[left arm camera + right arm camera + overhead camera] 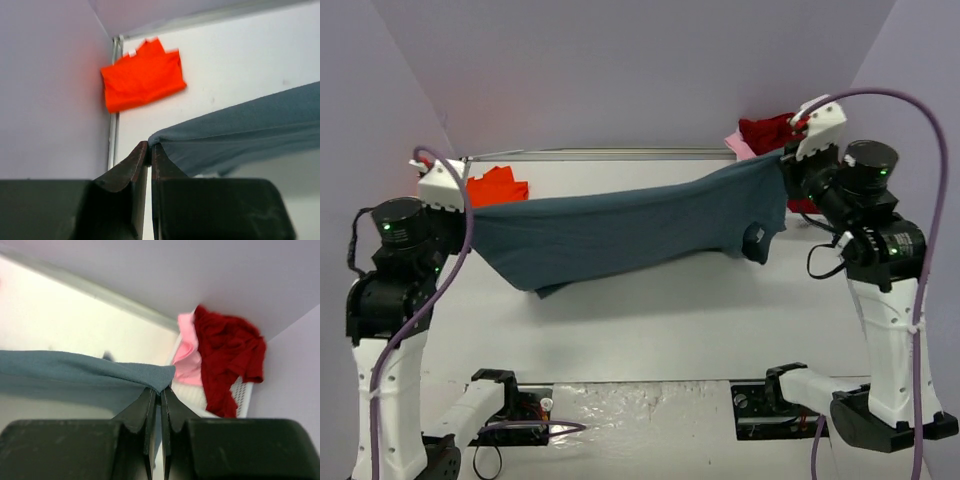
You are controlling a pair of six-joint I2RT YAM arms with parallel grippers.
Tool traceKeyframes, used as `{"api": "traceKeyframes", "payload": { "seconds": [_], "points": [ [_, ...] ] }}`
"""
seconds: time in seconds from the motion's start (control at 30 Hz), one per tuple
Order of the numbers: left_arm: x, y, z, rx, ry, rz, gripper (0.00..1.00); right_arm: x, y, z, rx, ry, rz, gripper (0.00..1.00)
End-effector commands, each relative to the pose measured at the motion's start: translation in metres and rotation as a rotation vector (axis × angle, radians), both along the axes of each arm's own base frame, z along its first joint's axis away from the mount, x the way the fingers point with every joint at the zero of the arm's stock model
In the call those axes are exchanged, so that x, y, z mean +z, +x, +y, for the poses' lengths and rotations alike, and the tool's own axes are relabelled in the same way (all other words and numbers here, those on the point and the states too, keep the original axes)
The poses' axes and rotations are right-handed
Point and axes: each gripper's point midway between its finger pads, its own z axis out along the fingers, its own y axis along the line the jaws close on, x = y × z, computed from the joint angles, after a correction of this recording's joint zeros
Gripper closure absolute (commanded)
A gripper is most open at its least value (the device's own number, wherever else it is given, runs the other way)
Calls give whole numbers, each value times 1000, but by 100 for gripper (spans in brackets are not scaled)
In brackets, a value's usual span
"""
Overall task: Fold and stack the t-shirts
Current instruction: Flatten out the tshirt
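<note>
Right-wrist only: basket under red t-shirt

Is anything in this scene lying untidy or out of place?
Yes. The dark red t-shirt and the pink t-shirt lie crumpled over the white basket in the far right corner, unlike the orange t-shirt, folded flat at far left.

we've got a white table | shiny metal rail running along its far edge | white slotted basket tucked into the far right corner | pale lilac walls around three sides
</note>
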Motion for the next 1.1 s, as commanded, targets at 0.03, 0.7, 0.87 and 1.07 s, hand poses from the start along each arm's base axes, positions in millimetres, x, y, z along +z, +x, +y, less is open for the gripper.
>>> {"api": "traceKeyframes", "payload": {
  "seconds": [0.03,0.7,0.87,1.07],
  "points": [
    [68,-15,-2,1,-36,-189,98,96,-16,-18,-73,68,-240,100],
    [-25,206,10,89,63,-30,98,-62,228,2,-195,-89,13,100],
    [-129,303,4,63,95,191,85,-148,301,4,-277,-160,116,91],
    [-137,345,-16,53,122,195,55,-213,324,5,-303,-207,219,27]
  ]
}}
